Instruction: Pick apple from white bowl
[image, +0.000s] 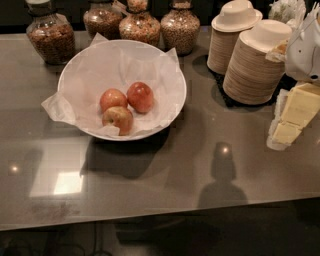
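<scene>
The white bowl (170, 75), wide and lined with crinkled white paper, stands on the dark table at the centre left. Three apples lie in it. The apple (140, 96), the darkest and most evenly red, is the right one. A paler orange-red apple (113, 99) touches it on the left, and a yellow-patched apple (118, 119) lies in front. My gripper (286, 131), with cream-coloured fingers, hangs at the right edge of the view over the table. It is far to the right of the bowl and holds nothing I can see.
Several glass jars of grains (50, 37) line the back edge behind the bowl. Two stacks of beige-sided small bowls (255, 65) stand at the back right, close to my arm (306, 50). The table's front edge (160, 217) runs along the bottom.
</scene>
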